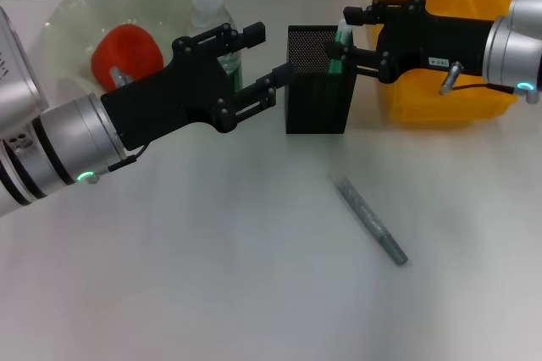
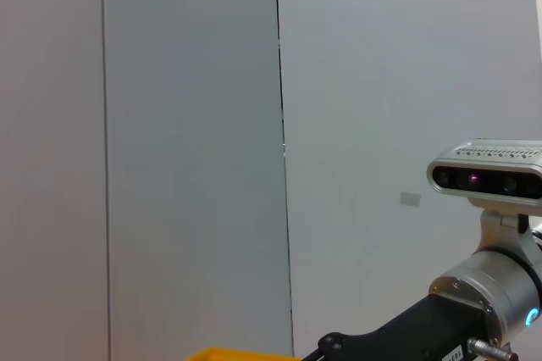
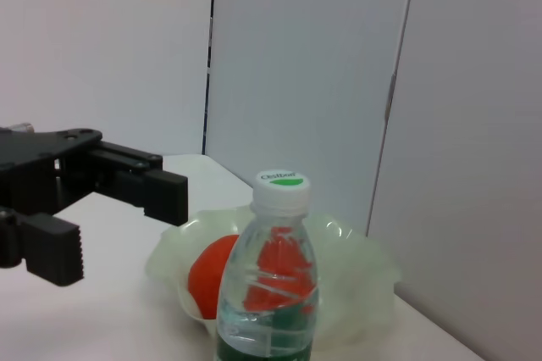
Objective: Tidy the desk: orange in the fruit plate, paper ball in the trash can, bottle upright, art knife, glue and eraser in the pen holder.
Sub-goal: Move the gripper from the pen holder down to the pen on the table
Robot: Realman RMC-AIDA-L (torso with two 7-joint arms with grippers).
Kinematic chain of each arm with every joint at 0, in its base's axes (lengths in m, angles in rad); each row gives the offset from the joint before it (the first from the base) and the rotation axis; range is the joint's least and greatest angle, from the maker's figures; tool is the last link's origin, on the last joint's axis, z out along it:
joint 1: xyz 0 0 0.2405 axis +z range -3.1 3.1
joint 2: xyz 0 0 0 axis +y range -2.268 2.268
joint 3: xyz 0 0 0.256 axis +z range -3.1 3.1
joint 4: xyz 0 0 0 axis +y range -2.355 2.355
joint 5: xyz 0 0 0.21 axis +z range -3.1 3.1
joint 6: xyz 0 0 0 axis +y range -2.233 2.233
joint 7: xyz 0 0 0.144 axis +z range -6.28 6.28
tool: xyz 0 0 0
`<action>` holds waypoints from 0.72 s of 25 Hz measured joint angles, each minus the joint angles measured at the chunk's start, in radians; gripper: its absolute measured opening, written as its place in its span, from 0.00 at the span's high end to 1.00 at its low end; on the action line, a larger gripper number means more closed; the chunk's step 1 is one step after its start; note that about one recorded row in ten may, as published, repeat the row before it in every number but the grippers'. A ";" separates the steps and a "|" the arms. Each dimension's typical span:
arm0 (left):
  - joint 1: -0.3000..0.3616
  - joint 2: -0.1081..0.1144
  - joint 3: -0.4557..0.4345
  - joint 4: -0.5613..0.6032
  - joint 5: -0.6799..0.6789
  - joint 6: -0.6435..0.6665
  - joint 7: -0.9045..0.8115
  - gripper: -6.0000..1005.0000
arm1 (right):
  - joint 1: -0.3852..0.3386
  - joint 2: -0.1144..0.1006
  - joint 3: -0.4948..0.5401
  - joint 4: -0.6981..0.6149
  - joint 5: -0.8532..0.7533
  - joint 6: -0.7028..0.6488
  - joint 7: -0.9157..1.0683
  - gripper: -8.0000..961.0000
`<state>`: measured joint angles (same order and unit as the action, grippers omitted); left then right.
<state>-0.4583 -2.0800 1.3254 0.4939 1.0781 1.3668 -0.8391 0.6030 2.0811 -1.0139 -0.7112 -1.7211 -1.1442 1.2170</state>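
Observation:
The orange (image 1: 125,49) lies in the pale green fruit plate (image 1: 72,18) at the back left. The bottle (image 1: 206,5) stands upright beside the plate, behind my left gripper (image 1: 269,54), which is open and empty just left of the black mesh pen holder (image 1: 315,94). My right gripper (image 1: 349,37) is open over the pen holder's far right corner, its fingers on either side of the glue (image 1: 340,41) standing in the holder. The grey art knife (image 1: 371,219) lies on the table in front. In the right wrist view the bottle (image 3: 271,285), orange (image 3: 212,280), plate (image 3: 360,263) and left gripper (image 3: 106,221) show. The eraser and paper ball are out of view.
The yellow trash can (image 1: 440,47) stands at the back right, behind my right arm; its rim (image 2: 237,354) shows in the left wrist view with the right arm's wrist camera (image 2: 487,176). A wall stands behind the table.

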 joint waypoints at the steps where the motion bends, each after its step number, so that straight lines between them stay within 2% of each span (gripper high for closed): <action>1: 0.000 0.000 0.000 0.000 -0.001 0.000 0.000 0.40 | -0.003 0.000 0.000 -0.009 0.001 0.000 0.000 0.42; 7: 0.001 0.000 0.000 -0.001 -0.001 0.002 0.000 0.40 | -0.047 0.002 -0.006 -0.104 0.000 -0.025 0.075 0.42; 14: 0.003 0.000 0.005 -0.002 -0.003 0.007 0.000 0.40 | -0.199 -0.001 -0.049 -0.469 -0.075 -0.133 0.414 0.42; 18: 0.006 0.000 0.013 -0.002 -0.004 0.006 0.004 0.40 | -0.210 -0.001 -0.005 -0.627 -0.183 -0.287 0.656 0.42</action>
<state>-0.4527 -2.0801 1.3383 0.4923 1.0741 1.3727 -0.8349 0.3927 2.0804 -1.0185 -1.3381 -1.9036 -1.4315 1.8728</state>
